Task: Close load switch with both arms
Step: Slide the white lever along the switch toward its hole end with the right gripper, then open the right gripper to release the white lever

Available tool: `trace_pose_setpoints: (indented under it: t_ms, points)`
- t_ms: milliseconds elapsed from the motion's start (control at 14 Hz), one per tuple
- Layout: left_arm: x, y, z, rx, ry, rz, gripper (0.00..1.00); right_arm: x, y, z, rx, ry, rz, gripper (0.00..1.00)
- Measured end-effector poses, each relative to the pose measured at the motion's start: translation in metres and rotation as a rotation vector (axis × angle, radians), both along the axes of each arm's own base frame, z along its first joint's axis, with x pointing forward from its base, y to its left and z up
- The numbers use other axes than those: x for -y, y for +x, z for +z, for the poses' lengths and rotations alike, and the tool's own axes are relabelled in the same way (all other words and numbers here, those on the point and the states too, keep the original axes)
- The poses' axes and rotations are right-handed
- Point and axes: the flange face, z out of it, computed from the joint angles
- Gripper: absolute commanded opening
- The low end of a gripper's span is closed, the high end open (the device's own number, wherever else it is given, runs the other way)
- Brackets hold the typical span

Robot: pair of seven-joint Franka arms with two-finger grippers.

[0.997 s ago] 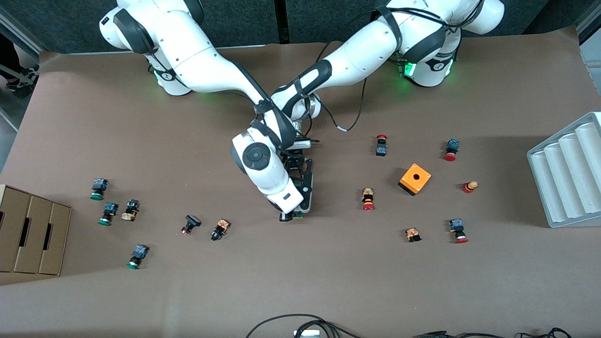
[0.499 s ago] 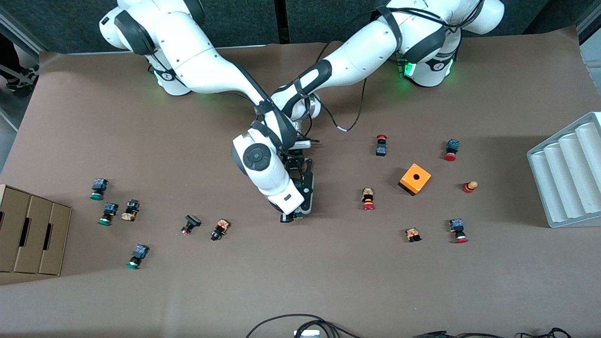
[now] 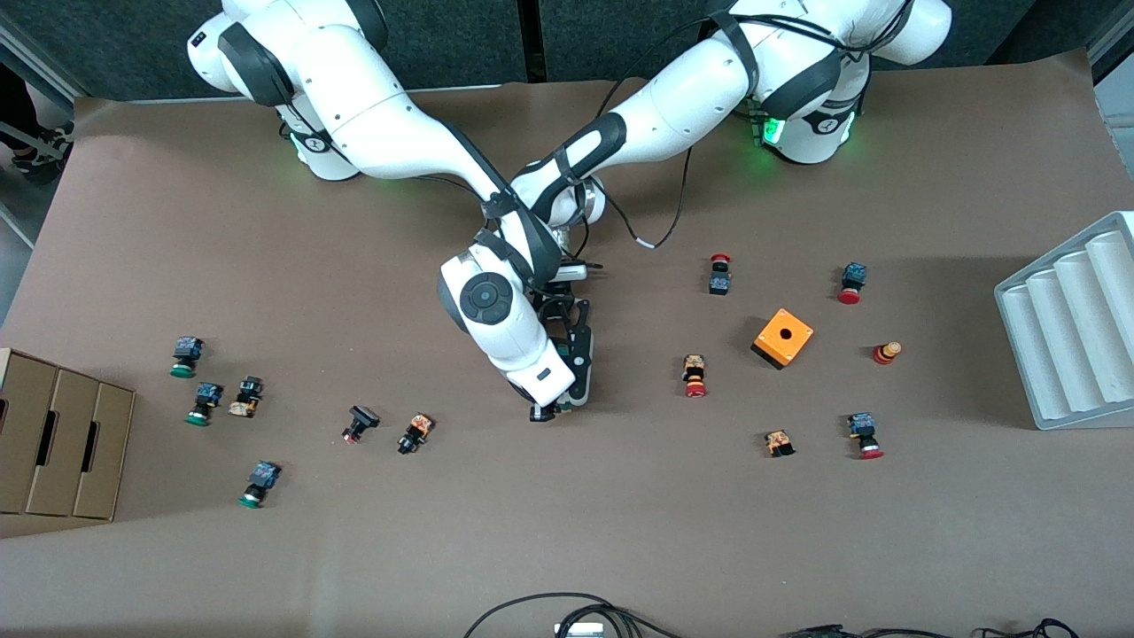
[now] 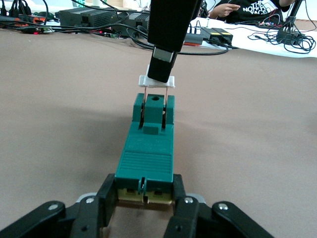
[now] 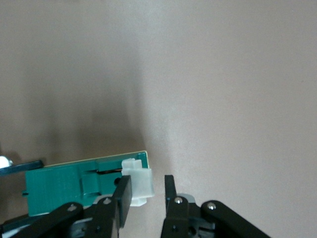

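- The load switch (image 4: 147,153) is held up off the brown table (image 3: 567,532), mid-table, directly under both grippers; in the front view only a sliver of it (image 3: 562,407) shows.
- The right gripper (image 3: 542,410) comes down on the switch's end nearer the front camera. In the right wrist view its fingers (image 5: 122,198) stand a narrow gap apart, one pad touching the white block (image 5: 137,184); the other finger stands off it, so the jaws are not clamped.
- In the left wrist view that same gripper (image 4: 159,84) shows as a dark finger set against the white handle at the switch's raised end.
- The left gripper (image 4: 145,203) sits at the switch's opposite end, the one toward the robots' bases, its fingers (image 4: 110,196) pressed narrowly on both sides of the green body, holding it.
- Toward the left arm's end of the table from the grippers lies a red-capped push button (image 3: 695,376), and farther that way the orange cube (image 3: 783,338).
- Toward the right arm's end, a small orange-and-black button (image 3: 415,433) lies near the grippers.
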Motion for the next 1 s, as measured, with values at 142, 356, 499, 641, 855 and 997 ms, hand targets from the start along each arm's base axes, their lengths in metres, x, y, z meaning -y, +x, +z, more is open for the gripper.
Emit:
trace_pose_setpoints:
  t_ms: [142,356,499,641,855,997]
  points:
    - [0.0000,0.0000,0.0000,0.000,0.000,0.000,0.41,0.0009,0.0009,-0.0011,-0.001,-0.001,-0.002,0.34]
    - [0.0000,0.0000,0.0000,0.000,0.000,0.000,0.41,0.0008,0.0023,-0.0027,0.001,0.000,-0.003,0.34]
    - [0.0000,0.0000,0.0000,0.000,0.000,0.000,0.41,0.0001,0.0033,-0.0027,0.003,0.001,-0.003,0.34]
    - [0.0000,0.0000,0.0000,0.000,0.000,0.000,0.41,-0.0002,0.0039,-0.0042,0.006,0.002,-0.003,0.34]
    - [0.0000,0.0000,0.0000,0.000,0.000,0.000,0.41,0.0001,0.0053,-0.0062,0.008,0.003,-0.005,0.34]
    - [0.0000,0.0000,0.0000,0.000,0.000,0.000,0.41,0.0001,0.0055,-0.0071,0.010,0.003,-0.005,0.34]
